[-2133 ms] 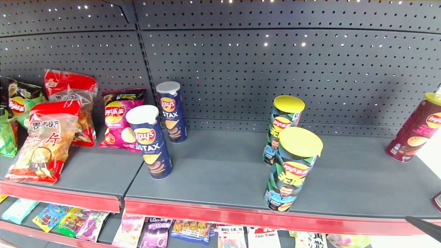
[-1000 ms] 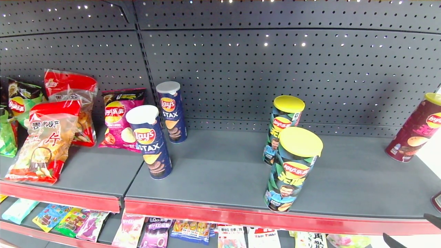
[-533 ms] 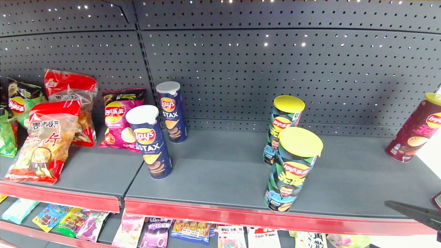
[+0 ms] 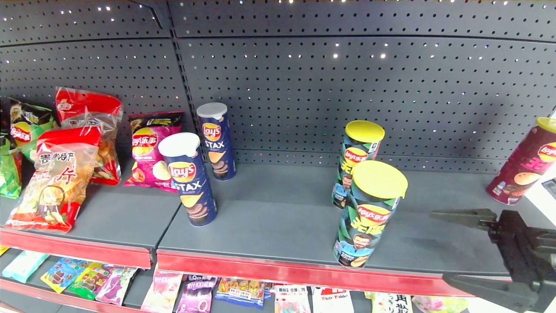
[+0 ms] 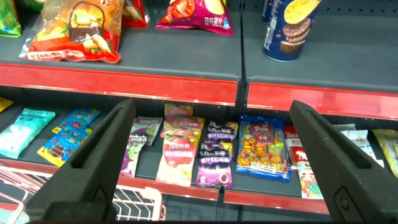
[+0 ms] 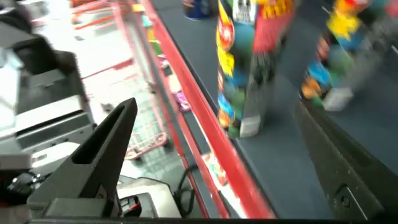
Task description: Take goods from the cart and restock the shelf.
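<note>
- Hanging wide open and empty, the left gripper (image 5: 211, 106) has the cart (image 5: 134, 205) close below it, so it is probably the nearer arm.
- The right gripper (image 4: 438, 245), spread and empty, is at the shelf (image 4: 282, 217) front, right of the upright yellow-lidded chip can (image 4: 369, 213).

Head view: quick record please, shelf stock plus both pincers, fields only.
shelf: grey, red front edge
blue cans: two, upright, left of centre
yellow-lid cans: two, upright, one behind the other
maroon can: far right
snack bags: left end
right pincer: open, empty, beside front yellow-lid can
left pincer: open, empty, in front of shelf
</note>
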`<state>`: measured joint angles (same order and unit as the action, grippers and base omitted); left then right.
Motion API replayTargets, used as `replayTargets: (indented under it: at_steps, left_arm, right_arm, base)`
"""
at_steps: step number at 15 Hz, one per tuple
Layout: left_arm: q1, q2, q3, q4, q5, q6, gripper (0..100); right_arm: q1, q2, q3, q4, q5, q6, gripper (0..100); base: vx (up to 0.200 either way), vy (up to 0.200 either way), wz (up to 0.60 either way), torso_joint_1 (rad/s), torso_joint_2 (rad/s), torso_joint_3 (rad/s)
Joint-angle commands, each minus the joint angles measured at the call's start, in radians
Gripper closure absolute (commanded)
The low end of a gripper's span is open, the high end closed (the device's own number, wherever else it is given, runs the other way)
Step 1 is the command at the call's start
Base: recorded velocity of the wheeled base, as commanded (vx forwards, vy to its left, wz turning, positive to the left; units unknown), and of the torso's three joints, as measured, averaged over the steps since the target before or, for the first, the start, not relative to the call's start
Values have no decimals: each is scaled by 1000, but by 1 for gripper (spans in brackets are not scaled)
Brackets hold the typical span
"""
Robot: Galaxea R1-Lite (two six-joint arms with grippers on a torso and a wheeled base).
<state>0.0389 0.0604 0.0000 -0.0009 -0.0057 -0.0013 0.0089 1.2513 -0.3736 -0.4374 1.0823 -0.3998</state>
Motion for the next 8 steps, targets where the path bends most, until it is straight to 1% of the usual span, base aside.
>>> replayTargets:
  at_steps: [1, 3, 8]
  left_arm:
    - [1, 1, 0, -1, 0, 0, 0]
    - [1, 1, 0, -1, 0, 0, 0]
    - [1, 1, 0, -1, -2, 0, 0]
  right_arm:
    - [14, 97, -18, 0, 13, -5, 0]
    - [59, 111, -31, -1, 39, -11, 0]
    - [123, 146, -70, -1, 51, -67, 0]
  base:
    - [0, 0, 0, 0, 0, 0]
    - [0, 0, 0, 0, 0, 0]
    - [0, 0, 0, 0, 0, 0]
